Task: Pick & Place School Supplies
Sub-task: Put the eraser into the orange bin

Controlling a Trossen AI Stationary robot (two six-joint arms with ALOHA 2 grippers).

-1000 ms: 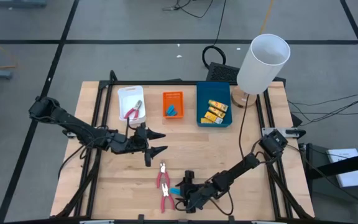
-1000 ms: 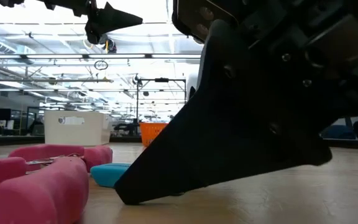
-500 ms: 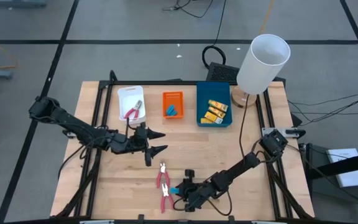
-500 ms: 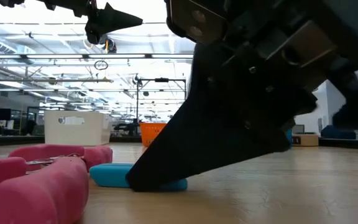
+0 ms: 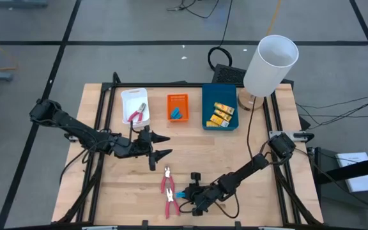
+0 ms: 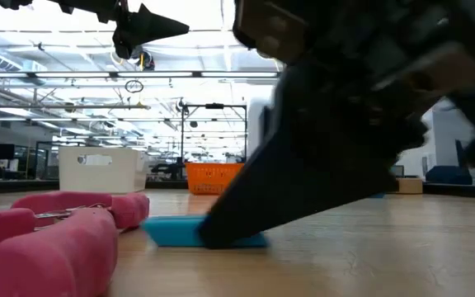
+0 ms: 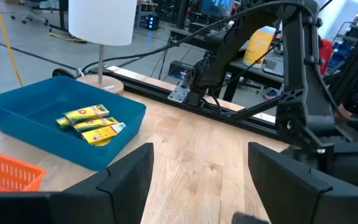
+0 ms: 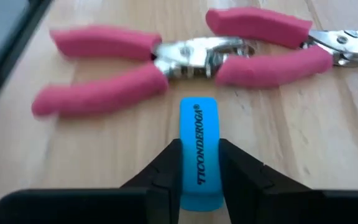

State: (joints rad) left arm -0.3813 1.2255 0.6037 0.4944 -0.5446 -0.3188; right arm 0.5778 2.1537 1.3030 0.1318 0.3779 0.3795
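Right pincer low on the counter near its front edge, fingers clamped on either side of a light-blue eraser. Right wrist view alone shows dark print along the eraser and the fingers touching its sides. Low view shows the eraser lying flat on the wood. Two pink-handled pliers lie just beside it; the high view places them left of the right pincer.

Left pincer hovers mid-counter, fingers spread apart, nothing between them. Left wrist view shows yellow packets lying inside the blue tray. High view also shows the orange tray and white tray.
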